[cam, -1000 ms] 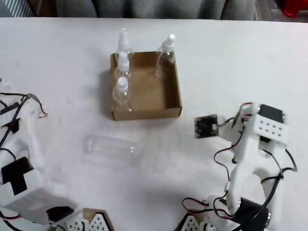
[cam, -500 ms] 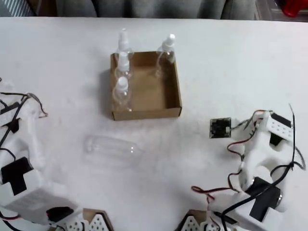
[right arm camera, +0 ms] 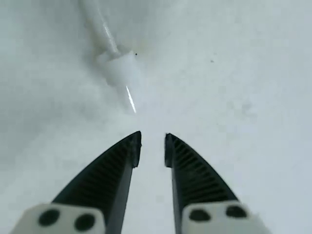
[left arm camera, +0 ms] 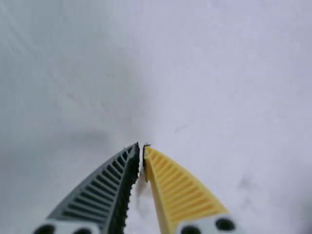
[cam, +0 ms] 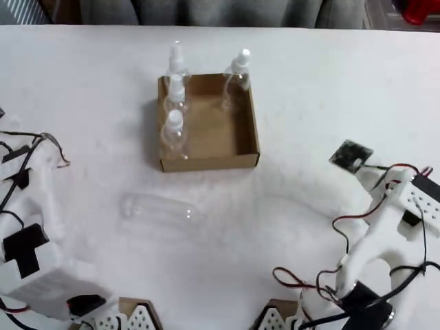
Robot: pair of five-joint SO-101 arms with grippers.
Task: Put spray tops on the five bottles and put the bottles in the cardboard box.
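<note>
Bottle (cam: 158, 210) lies on its side, long axis across the table (cam: 309, 82); right tool (right arm camera: 152, 141) parted (left tool (left arm camera: 142, 148) clenched).

In the cardboard box (cam: 246, 134) stand bottles (cam: 173, 129); before it lies another bottle (cam: 158, 207).

The high camera looks steeply down over the white table (cam: 330, 82). The wrist cameras peer forward past the left gripper (left arm camera: 142, 148) and the right gripper (right arm camera: 152, 140), close above that same tabletop.
</note>
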